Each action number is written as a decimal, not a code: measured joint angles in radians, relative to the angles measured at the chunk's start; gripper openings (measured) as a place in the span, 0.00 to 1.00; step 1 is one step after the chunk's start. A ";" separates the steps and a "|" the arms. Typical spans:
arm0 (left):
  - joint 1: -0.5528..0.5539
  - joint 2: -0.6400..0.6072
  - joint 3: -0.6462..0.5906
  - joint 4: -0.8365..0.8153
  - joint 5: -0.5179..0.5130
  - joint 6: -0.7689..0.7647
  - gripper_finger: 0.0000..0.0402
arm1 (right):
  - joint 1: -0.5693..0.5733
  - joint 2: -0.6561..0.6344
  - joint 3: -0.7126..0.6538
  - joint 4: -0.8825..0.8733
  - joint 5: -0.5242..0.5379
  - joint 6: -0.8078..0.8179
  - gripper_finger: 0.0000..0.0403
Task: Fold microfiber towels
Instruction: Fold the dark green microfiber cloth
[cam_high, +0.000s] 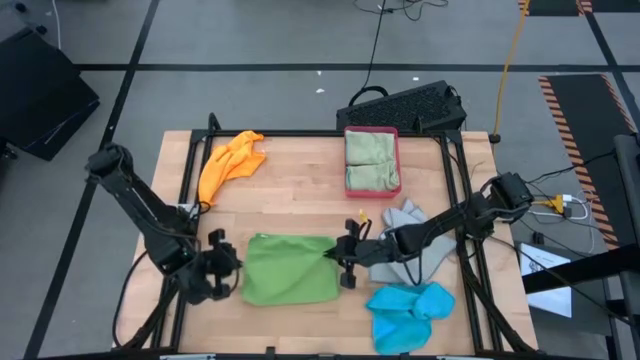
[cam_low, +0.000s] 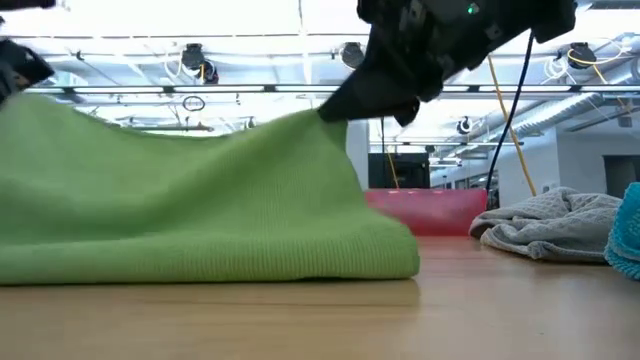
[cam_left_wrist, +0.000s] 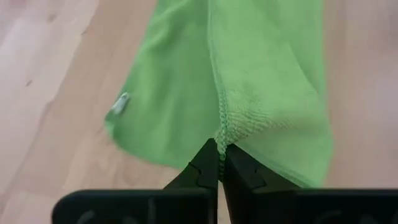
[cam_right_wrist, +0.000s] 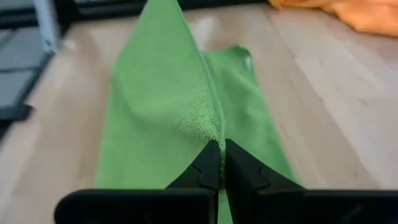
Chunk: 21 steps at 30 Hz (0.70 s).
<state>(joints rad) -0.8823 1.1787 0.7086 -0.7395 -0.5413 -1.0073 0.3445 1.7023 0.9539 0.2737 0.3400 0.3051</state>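
The bright green towel (cam_high: 290, 268) lies near the table's front edge, between my two grippers. My left gripper (cam_high: 228, 262) is shut on its left end and my right gripper (cam_high: 340, 255) on its right end. In the low view the towel (cam_low: 200, 200) rests on the wood along its bottom fold, and its top edge is raised at both ends. An orange towel (cam_high: 232, 160) lies crumpled at the far left, a grey one (cam_high: 415, 245) under my right arm, and a blue one (cam_high: 410, 312) at the near right. My left gripper (cam_left_wrist: 219, 152) pinches the green towel's hemmed edge (cam_left_wrist: 219, 134) at its left end between both fingertips, slanting down from the table's left. The cloth there is lifted off the wood and spreads away from the fingers. My right gripper (cam_right_wrist: 219, 149) pinches the hemmed edge at the towel's right end (cam_right_wrist: 217, 127) between both fingertips, coming nearly level from the table's right. That corner (cam_low: 335, 112) is held up, and the cloth slopes down from it to the table.
A pink-red tray (cam_high: 372, 132) at the far middle holds folded pale sage green towels (cam_high: 371, 160). A black case with a handle lies beyond the table's far edge. Bare wood shows in the table's middle and at its near left.
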 joint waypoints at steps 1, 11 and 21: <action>0.015 0.006 0.000 -0.012 0.010 -0.001 0.02 | -0.005 0.002 0.000 -0.003 -0.002 0.009 0.02; 0.090 0.020 0.000 -0.046 0.071 0.030 0.04 | -0.023 0.008 0.000 -0.077 0.000 0.048 0.02; 0.129 0.032 0.000 -0.046 0.021 0.027 0.07 | -0.040 0.012 0.000 -0.086 0.054 0.023 0.06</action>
<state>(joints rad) -0.7536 1.2109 0.7086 -0.7855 -0.5207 -0.9802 0.3042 1.7142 0.9535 0.1874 0.3944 0.3277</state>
